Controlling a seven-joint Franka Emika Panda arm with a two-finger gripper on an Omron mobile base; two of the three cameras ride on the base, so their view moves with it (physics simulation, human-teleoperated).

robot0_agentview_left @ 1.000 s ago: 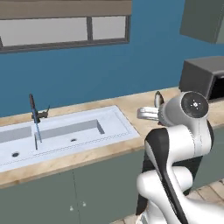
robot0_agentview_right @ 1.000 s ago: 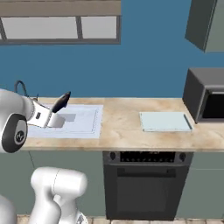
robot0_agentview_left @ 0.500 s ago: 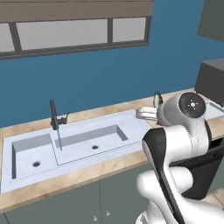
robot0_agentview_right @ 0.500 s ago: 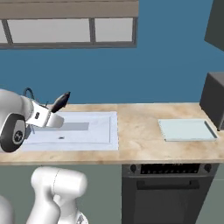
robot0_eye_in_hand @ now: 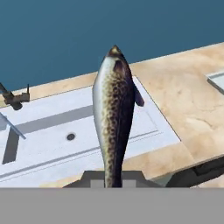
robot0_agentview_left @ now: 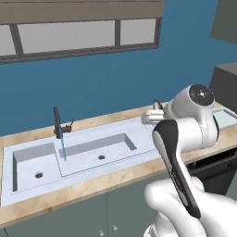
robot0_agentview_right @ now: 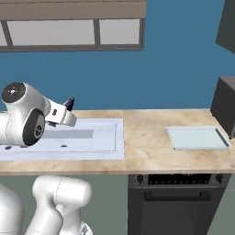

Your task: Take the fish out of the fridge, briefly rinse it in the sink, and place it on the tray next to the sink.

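Note:
My gripper [robot0_agentview_right: 65, 108] is shut on the fish [robot0_eye_in_hand: 114, 118], a slender speckled silver-grey fish with a dark back. In the hand view the fish stands up from the bottom edge, above the right part of the white sink [robot0_eye_in_hand: 52, 140]. The left base view has the gripper [robot0_agentview_left: 154, 112] over the sink's [robot0_agentview_left: 88, 148] right drainboard end. A thin stream of water falls from the dark faucet [robot0_agentview_left: 58, 122] into the basin. The pale blue-grey tray [robot0_agentview_right: 197, 137] lies on the counter well to the right of the sink [robot0_agentview_right: 98, 140]. The fridge is out of view.
A wooden counter [robot0_agentview_right: 144, 137] runs between sink and tray. A dark microwave [robot0_agentview_right: 226, 106] stands just right of the tray. An oven front [robot0_agentview_right: 176, 202] sits below the counter. A window [robot0_agentview_right: 73, 32] spans the blue wall behind the sink.
The whole picture has shifted, so the base has driven along the counter: sink and tray now sit further right in both base views. The fish stays in the shut gripper.

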